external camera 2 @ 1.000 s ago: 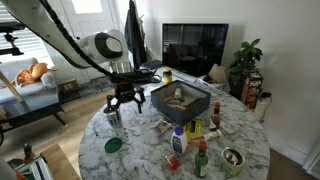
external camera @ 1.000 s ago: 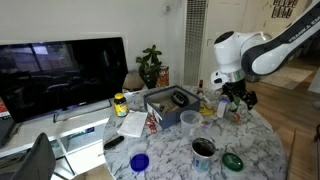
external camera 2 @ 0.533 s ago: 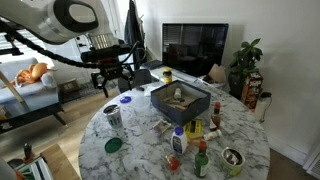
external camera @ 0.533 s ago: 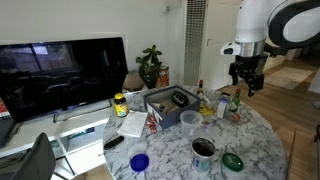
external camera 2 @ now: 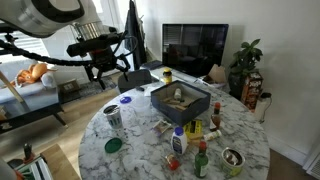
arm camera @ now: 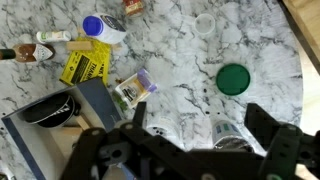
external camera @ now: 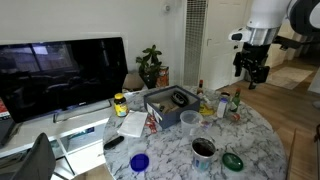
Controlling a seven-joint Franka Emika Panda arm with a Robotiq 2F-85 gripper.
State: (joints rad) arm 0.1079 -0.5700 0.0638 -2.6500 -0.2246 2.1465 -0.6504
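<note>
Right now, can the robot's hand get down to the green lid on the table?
Probably yes. The hand hangs open, high above the table, and the green lid lies flat on bare marble with nothing over it. The metal cup beside it stands apart.

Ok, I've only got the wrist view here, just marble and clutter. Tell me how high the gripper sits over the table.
Observer: In an exterior view the gripper hangs well above the table, higher than anything standing on it, jaws open and holding nothing.
Operator: Now tell me what's beyond the table's edge.
Observer: A dark television stands past the table, its screen off.
Operator: Give me anything else over there.
Observer: A potted plant stands beside the television, against the wall.
</note>
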